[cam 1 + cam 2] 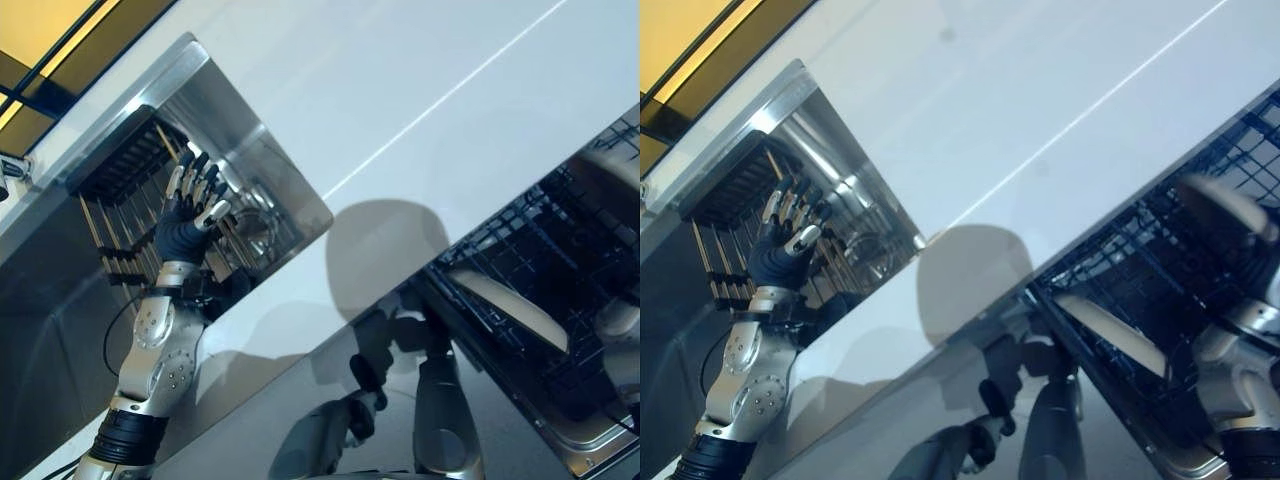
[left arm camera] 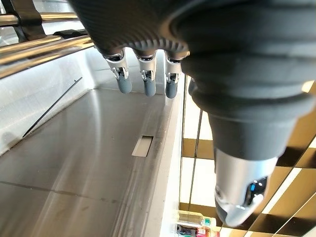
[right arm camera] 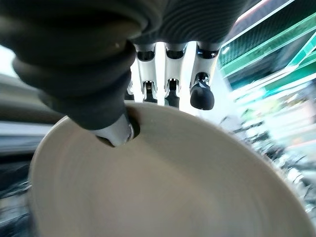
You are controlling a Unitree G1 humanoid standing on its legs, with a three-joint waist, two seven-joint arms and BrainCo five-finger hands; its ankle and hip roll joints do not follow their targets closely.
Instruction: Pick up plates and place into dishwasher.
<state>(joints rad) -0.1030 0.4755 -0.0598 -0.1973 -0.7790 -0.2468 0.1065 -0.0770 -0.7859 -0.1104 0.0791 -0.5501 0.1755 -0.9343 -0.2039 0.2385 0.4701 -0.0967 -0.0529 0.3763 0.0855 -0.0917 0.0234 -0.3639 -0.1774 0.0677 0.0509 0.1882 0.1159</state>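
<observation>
My right hand (image 3: 116, 129) is shut on a pale beige plate (image 3: 168, 182), thumb on its face and fingers behind its rim. In the right eye view that plate (image 1: 1225, 205) hangs over the open dishwasher's dark wire rack (image 1: 1110, 265). A second pale plate (image 1: 510, 300) stands on edge in the rack, lower down. My left hand (image 1: 190, 215) is open with fingers (image 2: 143, 86) spread, raised above the steel sink (image 1: 290, 190) and holding nothing.
A black dish rack with metal rods (image 1: 120, 165) sits in the sink's far end. A wide white counter (image 1: 420, 90) separates the sink from the dishwasher. The dishwasher's steel door edge (image 1: 590, 450) lies at the lower right.
</observation>
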